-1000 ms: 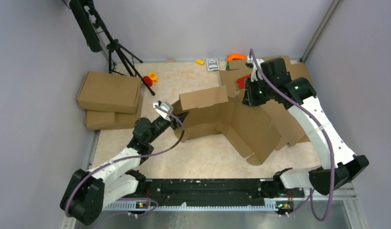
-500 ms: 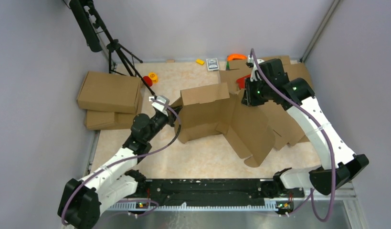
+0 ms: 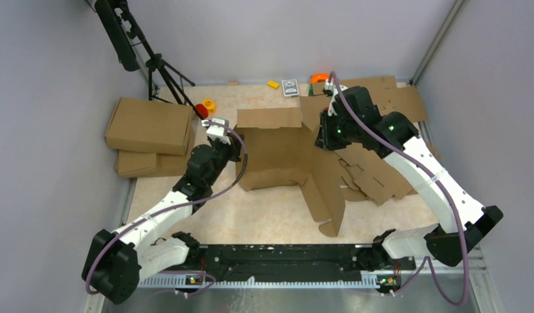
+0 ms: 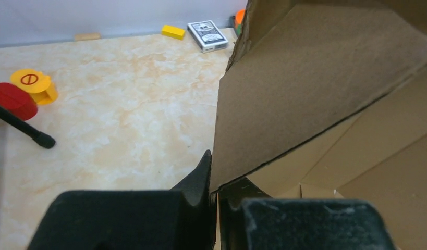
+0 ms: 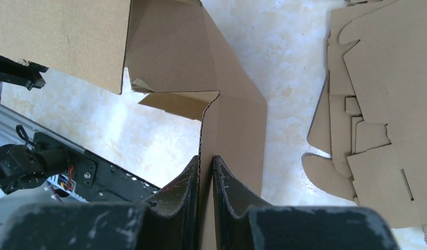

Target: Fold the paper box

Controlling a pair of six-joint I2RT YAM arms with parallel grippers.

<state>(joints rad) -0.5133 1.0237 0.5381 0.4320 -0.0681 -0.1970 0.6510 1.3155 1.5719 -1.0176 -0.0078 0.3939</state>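
The paper box (image 3: 277, 153), a brown corrugated blank, stands partly raised mid-table, with its back panel upright and a long side panel (image 3: 326, 189) running toward the near edge. My left gripper (image 3: 235, 149) is shut on the box's left edge; in the left wrist view the fingertips (image 4: 214, 177) pinch the lower corner of a panel (image 4: 315, 78). My right gripper (image 3: 324, 134) holds the box's right side from above. In the right wrist view its jaws (image 5: 205, 164) are closed on the edge of the standing panel (image 5: 237, 120).
Two closed cardboard boxes (image 3: 150, 124) are stacked at the left. A heap of flat cut sheets (image 3: 381, 169) lies at the right. A tripod (image 3: 163, 72), red and yellow toys (image 3: 202, 109), a card deck (image 3: 290, 87) and a yellow block (image 3: 272, 83) sit near the back wall.
My left gripper moved up to the box's left edge and shut on it. The right arm swung left with its panel, and the box now stands more upright and squarer.
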